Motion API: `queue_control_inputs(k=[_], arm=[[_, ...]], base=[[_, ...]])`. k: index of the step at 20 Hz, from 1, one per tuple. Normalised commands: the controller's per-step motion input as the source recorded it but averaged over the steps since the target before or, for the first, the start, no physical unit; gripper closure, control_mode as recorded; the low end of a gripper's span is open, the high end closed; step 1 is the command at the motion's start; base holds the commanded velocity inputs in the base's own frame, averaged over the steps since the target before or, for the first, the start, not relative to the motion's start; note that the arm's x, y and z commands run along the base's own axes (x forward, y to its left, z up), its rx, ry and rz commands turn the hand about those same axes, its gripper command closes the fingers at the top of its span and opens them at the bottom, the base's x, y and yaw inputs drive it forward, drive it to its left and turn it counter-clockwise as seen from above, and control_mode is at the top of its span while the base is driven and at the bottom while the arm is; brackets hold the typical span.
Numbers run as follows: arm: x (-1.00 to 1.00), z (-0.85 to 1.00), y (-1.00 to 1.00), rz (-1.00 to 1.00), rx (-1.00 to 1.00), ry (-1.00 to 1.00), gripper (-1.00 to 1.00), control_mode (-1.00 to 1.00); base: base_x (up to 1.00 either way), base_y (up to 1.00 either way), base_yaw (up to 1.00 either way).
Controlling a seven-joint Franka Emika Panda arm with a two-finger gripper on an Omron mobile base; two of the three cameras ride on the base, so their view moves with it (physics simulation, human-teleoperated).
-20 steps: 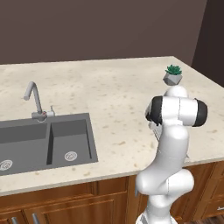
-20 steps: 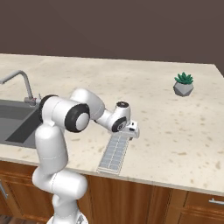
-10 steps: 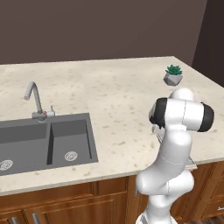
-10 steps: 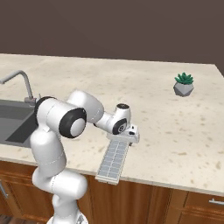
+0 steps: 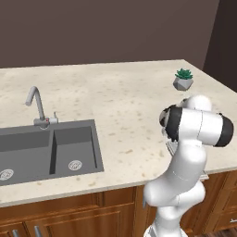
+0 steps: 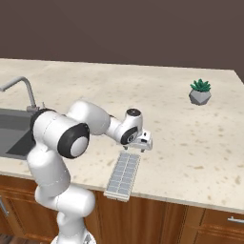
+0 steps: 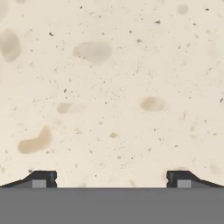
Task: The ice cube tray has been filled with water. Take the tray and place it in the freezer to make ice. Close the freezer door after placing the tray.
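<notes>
Ice cube tray on counter edge, cells pale grey-blue; claw spread wide above, empty.

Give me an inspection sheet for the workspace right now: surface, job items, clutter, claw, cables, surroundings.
Surface: beige speckled counter over brown wooden cabinets.
Job's things: ice cube tray lies flat at the counter's front edge, its near end overhanging; cells look pale blue-grey. Freezer: nothing seen.
Clutter: small potted plant near the far right corner.
Claw: claw open, empty, over bare counter just past the tray's far end, not touching it.
Cables: nothing seen.
Surroundings: grey double sink with faucet to the left; dark wall behind.
</notes>
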Motion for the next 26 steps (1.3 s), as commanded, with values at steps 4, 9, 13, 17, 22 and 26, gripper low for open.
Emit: queue_control_inputs(k=[4, 9, 13, 17, 22, 26], arm=[[0.00, 0.56, 0.02, 0.00, 0.00, -0.28, -1.00, -1.00], [-0.37, 0.56, -0.09, -0.06, 0.01, -0.09, -1.00, -1.00], [-0.83, 0.44, -0.19, -0.21, 0.07, 0.00, -1.00, -1.00], [-0.84, 0.32, -0.35, -0.32, 0.00, 0.13, -1.00, -1.00], [-1.00, 0.27, -0.22, -0.32, 0.04, 0.10, -1.00, -1.00], [-1.00, 0.14, -0.08, -0.31, 0.17, 0.01, -1.00, -1.00]], base=[[0.00, 0.00, 0.00], [0.00, 0.00, 0.00], [0.00, 0.00, 0.00], [0.00, 0.00, 0.00], [0.00, 0.00, 0.00], [0.00, 0.00, 0.00]])
